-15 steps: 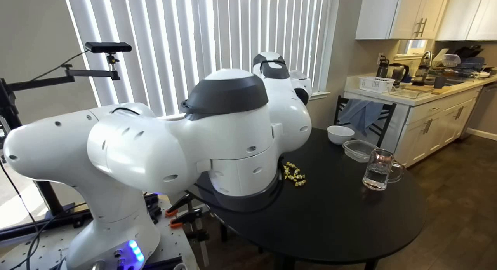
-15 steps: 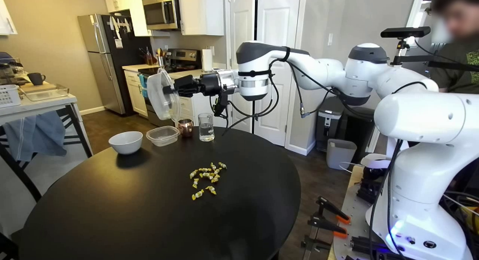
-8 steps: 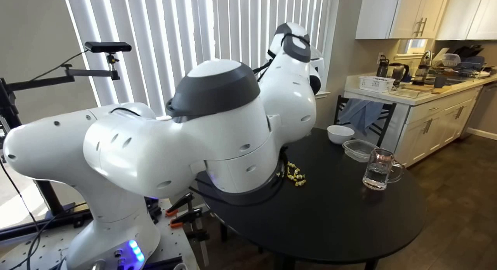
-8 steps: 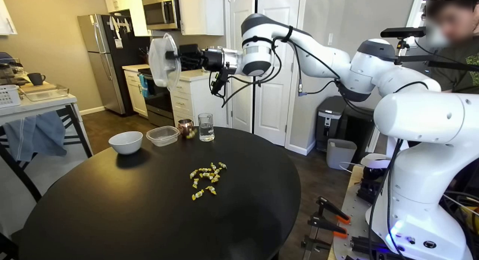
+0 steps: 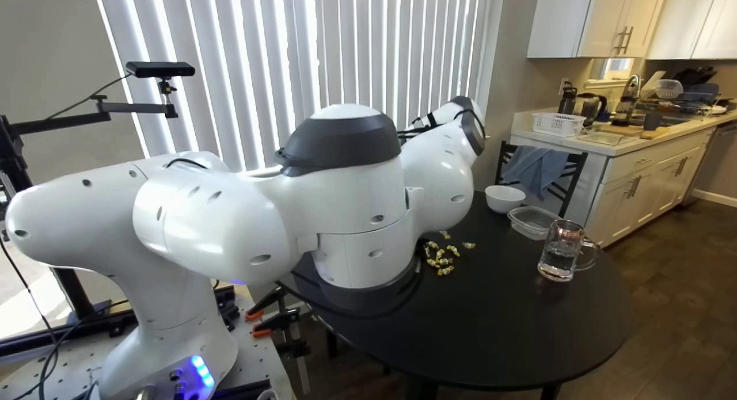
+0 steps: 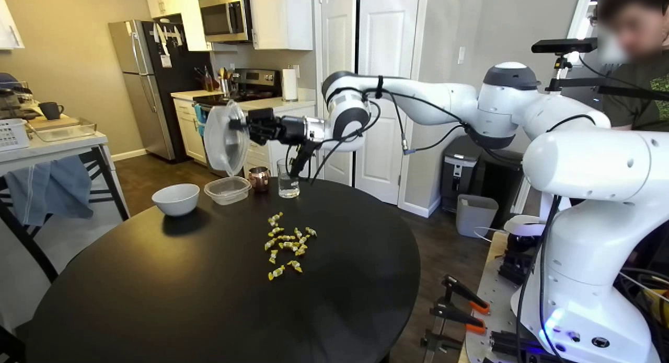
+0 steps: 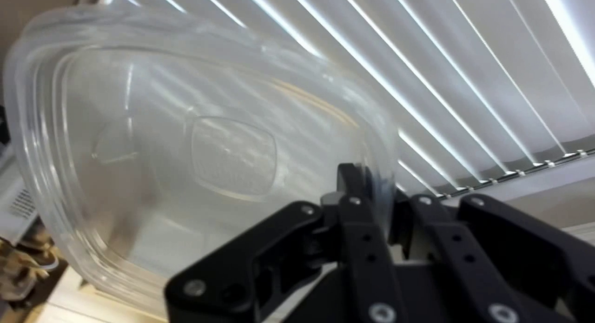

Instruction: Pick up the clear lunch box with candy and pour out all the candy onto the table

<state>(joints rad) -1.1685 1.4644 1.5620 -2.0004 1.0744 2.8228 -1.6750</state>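
The clear lunch box [image 6: 222,138] is held up in the air above the table's far side in an exterior view. It is turned on its side, with its bottom facing away from the arm. My gripper [image 6: 240,125] is shut on its wall. In the wrist view the gripper [image 7: 379,197] has the wall of the clear lunch box [image 7: 153,174] between its fingers, and no candy shows inside. The candy [image 6: 287,244] lies in a loose group on the black table [image 6: 198,300]; in an exterior view the arm partly hides the candy [image 5: 440,261]. There the box and gripper are hidden.
A white bowl [image 6: 176,200], another clear container [image 6: 228,191], a copper mug [image 6: 259,179] and a glass mug [image 6: 288,185] stand along the table's far edge. The glass mug [image 5: 559,253] also shows in an exterior view. A chair [image 5: 567,181] stands behind the table.
My gripper rose with the box, then came back down. Half a second ago blurred candy was in the air near the copper mug; now a few more pieces lie beside the group.
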